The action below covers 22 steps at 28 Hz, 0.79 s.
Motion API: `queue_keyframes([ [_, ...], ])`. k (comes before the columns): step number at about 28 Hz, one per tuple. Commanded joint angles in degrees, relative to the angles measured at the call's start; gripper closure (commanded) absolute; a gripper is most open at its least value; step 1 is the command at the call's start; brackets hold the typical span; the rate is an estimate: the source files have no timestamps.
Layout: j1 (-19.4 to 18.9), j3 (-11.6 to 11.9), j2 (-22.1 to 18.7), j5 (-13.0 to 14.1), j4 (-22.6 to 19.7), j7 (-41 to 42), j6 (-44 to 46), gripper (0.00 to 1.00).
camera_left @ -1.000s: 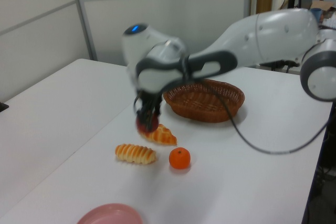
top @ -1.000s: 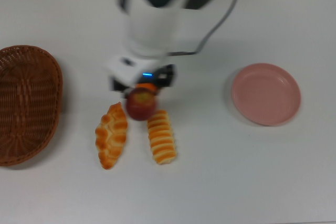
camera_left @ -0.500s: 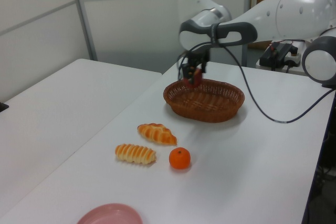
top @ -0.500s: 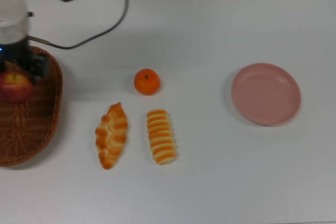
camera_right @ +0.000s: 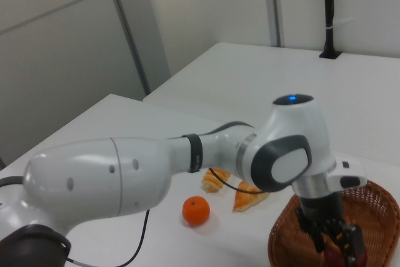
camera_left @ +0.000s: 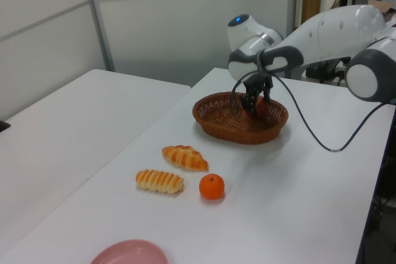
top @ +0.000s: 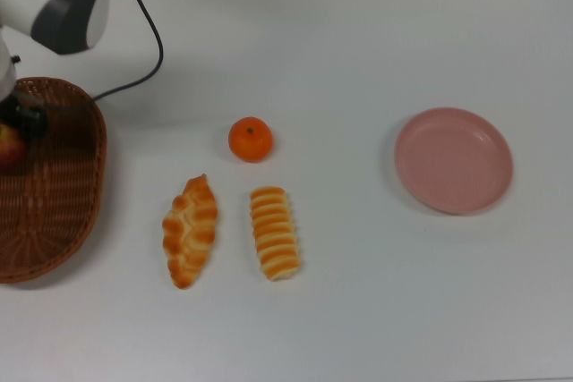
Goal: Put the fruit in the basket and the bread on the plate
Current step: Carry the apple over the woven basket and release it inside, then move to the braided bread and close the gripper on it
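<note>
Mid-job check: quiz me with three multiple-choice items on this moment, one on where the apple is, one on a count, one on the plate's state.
1. Where is the apple?
A. inside the basket, at the gripper
B. on the plate
C. beside the mandarin

2. How many pastries lie on the table?
A. none
B. one
C. two

3. What is on the plate?
A. a pastry
B. nothing
C. the mandarin

Answers:
1 A, the left view shows red between the basket walls under the arm.
2 C, the braided pastry and the ridged roll lie side by side.
3 B, its pink surface is bare; the mandarin sits on the table.
</note>
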<state>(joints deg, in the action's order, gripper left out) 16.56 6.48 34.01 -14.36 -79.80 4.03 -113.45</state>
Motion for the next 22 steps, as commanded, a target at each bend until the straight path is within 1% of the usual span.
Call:
queue_keyframes([
  [1, -0.7, 0.4, -0.5, -0.9, -2.2, 2.6, -0.9, 0.91],
  [2, -0.7, 0.4, -0.5, -0.9, -2.6, 3.3, -0.9, 0.87],
  [3, -0.8, 0.4, -0.5, -0.9, -3.0, 3.9, -0.9, 0.82],
  [5, -1.0, 0.4, -0.5, -1.0, -3.3, 4.5, -0.9, 0.64],
  [6, -0.9, 0.4, -0.5, -1.0, -3.3, 4.6, -0.9, 0.62],
  [7, -0.9, 0.4, -0.6, -1.0, -3.3, 4.8, -0.9, 0.51],
  [9, -0.9, 0.4, -0.6, -1.0, -3.0, 5.1, -0.9, 0.16],
  [10, -1.1, 0.5, -0.6, -1.4, -2.9, 5.2, -0.9, 0.00],
  [13, -1.3, 0.4, -0.8, -2.2, -2.7, 5.3, -0.9, 0.00],
  [16, -1.4, 0.0, -2.1, -1.3, -2.4, 5.1, -0.8, 0.00],
  [19, -1.4, -0.3, -3.8, -0.7, -1.1, 4.9, -0.7, 0.00],
  [20, -1.6, -0.6, -5.0, 0.5, -1.0, 4.9, -0.7, 0.00],
  [22, -2.2, -1.6, -6.1, 2.2, -1.0, 5.0, -0.7, 0.00],
])
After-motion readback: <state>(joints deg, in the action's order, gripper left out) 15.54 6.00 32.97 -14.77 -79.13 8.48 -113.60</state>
